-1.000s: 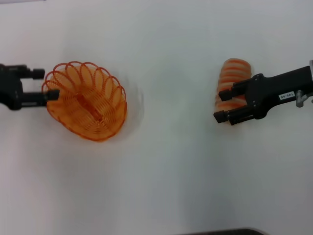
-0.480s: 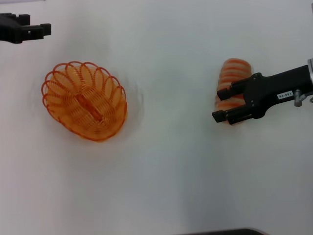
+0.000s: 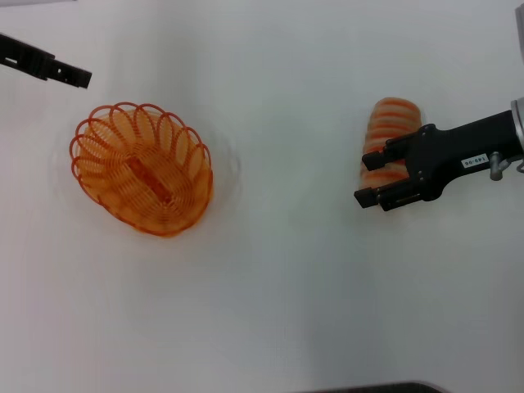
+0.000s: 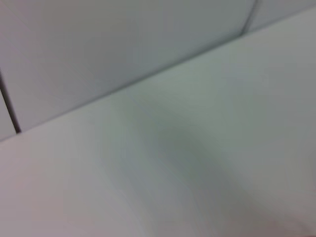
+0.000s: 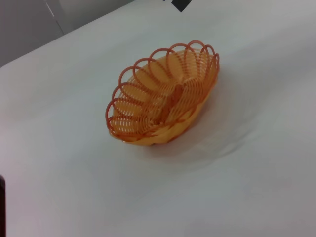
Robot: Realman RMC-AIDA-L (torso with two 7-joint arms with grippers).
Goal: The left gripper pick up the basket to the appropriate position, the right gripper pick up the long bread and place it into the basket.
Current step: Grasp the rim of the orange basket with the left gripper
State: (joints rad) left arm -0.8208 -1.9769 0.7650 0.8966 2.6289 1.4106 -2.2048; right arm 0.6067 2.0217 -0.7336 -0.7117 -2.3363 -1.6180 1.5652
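The head view takes in both arms and both task things on the white bench point(image 3: 278, 311). The orange wire basket point(image 3: 143, 168) sits on the left of the bench, empty, with its looped rim up. The long bread point(image 3: 388, 131) lies on the right, pale tan with orange stripes, its long axis running near to far.

The right wrist view shows only the basket point(image 5: 163, 106), seen from the side: its see-through wire wall, scalloped rim and the bench around it, with a small dark tip of the other arm at the far edge. The bread does not show there. The left wrist view shows nothing but bare bench surface point(image 4: 197, 163) and a pale wall behind it, blurred.

The left hand point(image 3: 70, 75) is at the far left corner, apart from the basket and beyond its far rim; it appears as a thin dark bar pointing right, and whether its fingers are apart or together cannot be told. The right hand point(image 3: 375, 178) reaches in from the right edge, arm level and pointing left, over the near end of the bread. Its two fingers point(image 3: 378, 157) stand apart with striped bread between them, not clamped.

A small white label point(image 3: 473, 161) sits on the right hand's body; its print is too small to read.
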